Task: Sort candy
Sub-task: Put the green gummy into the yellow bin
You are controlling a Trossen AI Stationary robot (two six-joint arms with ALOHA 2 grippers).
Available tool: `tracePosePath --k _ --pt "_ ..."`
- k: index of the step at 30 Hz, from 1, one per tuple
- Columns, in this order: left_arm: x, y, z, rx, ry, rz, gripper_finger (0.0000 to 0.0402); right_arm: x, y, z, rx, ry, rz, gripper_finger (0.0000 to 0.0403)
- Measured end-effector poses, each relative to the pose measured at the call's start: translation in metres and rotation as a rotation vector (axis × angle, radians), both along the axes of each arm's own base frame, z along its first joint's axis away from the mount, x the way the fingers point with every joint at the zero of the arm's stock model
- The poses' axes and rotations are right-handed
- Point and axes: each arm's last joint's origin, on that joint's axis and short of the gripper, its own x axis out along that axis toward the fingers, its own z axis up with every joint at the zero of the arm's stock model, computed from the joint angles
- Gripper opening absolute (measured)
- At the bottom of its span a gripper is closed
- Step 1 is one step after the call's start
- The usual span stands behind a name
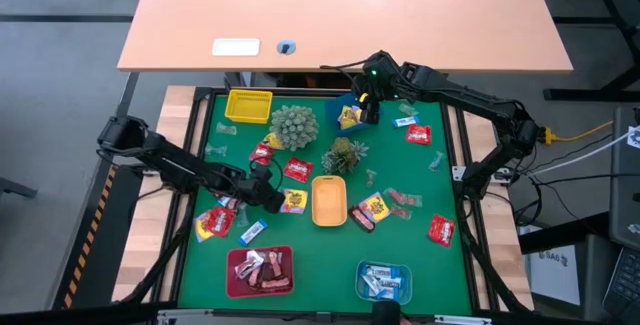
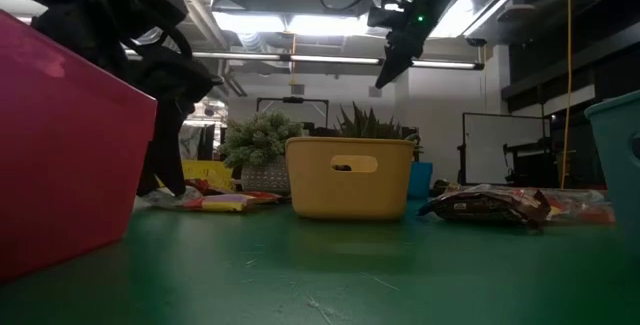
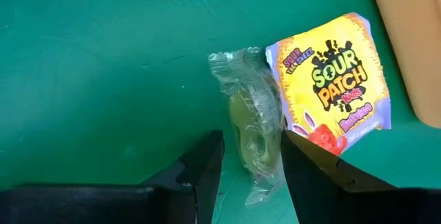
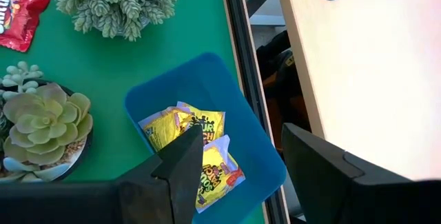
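Candy lies scattered over the green mat [image 1: 400,255], and one piece, a pale green sweet in a clear crinkled wrapper [image 3: 255,124], sits between the spread fingers of the left gripper [image 3: 251,165], which straddle it without clearly clamping it. A yellow Sour Patch packet [image 3: 337,79] touches that sweet on the side toward the orange oblong plastic tray [image 1: 330,201], the landmark at mid-mat. The right gripper [image 4: 241,162] hangs open and empty above the blue plastic tray [image 4: 255,134], which stands at the far edge of the mat beyond the orange tray and holds several yellow Sour Patch packets [image 4: 207,145]. The orange tray looks empty from above. Nearer than it, the dark red tray [image 1: 260,270] holds brown-pink wrapped sweets [image 1: 262,267], and the teal tray [image 1: 385,281] holds blue-white ones [image 1: 380,282]; the yellow tray [image 1: 248,106] sits far and to the left. Only the left wrist view makes the clear wrapper legible; the right wrist view looks closest into the blue tray. The low view shows the right gripper [image 2: 392,63] high above the orange tray [image 2: 350,177] and a brown packet [image 2: 490,207] lying beside it.
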Motion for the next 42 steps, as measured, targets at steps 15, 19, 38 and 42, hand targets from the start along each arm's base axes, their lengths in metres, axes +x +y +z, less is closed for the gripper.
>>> tracePosePath --k 15,19,38,42 --pt "0.001 0.0 -0.002 -0.01 0.002 -0.006 0.0067 -0.02 0.01 -0.008 0.109 0.186 -0.024 0.0198" --pt "0.001 -0.001 0.0 -0.024 -0.01 -0.009 0.0053 -0.036 0.019 0.003 0.133 0.218 -0.022 0.0198" --pt "0.007 0.011 0.017 -0.048 -0.145 0.007 0.0049 -0.066 0.048 0.029 0.46 0.074 0.108 0.0198" --pt "0.007 0.006 0.018 -0.021 -0.145 -0.053 0.005 -0.065 0.048 0.029 0.455 0.072 0.113 0.0198"
